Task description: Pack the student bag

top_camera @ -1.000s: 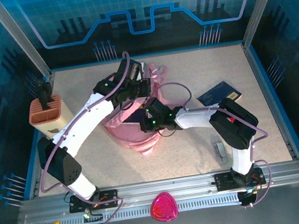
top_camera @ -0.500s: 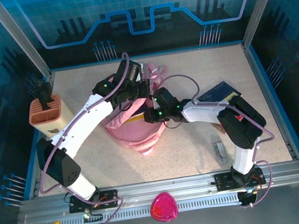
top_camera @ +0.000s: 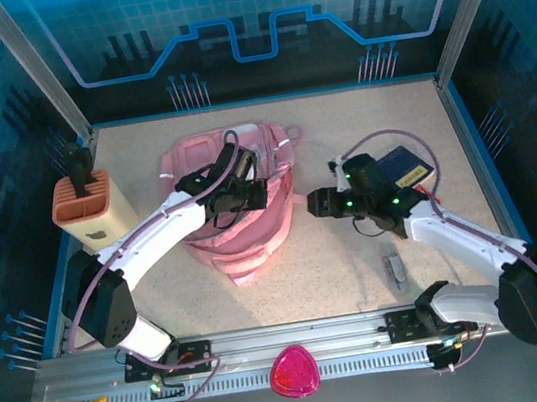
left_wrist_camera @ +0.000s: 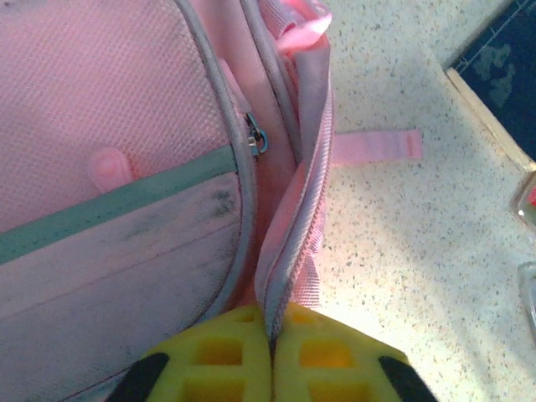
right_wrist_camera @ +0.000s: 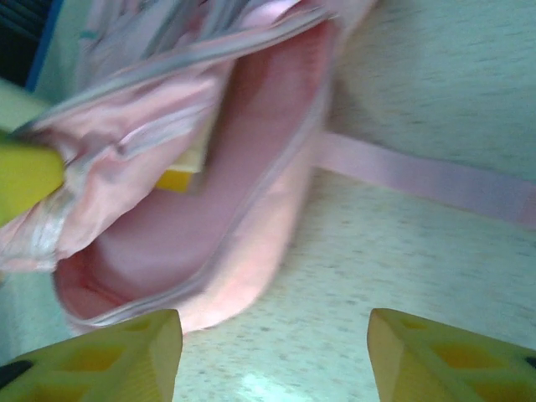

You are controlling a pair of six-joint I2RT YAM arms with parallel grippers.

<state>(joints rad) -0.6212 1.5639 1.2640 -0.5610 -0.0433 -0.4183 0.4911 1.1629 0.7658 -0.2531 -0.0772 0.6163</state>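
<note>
Left pincer (left_wrist_camera: 270,339) pinching the student bag (left_wrist_camera: 109,167) by its zipper rim; right pincer (right_wrist_camera: 275,335) spread wide near the bag's mouth.

The left pincer's yellow fingers (left_wrist_camera: 219,352) press together on the zippered edge of the opening, which runs straight ahead of them. A zipper pull (left_wrist_camera: 255,138) and the mesh front lie to their left, and a loose pink strap (left_wrist_camera: 377,144) lies flat on the speckled table (left_wrist_camera: 402,251) to their right. The right pincer has nothing between its fingers and is clear of the bag, whose open pink mouth lies ahead and to its left. A navy book (top_camera: 402,163) lies just behind its wrist.
</note>
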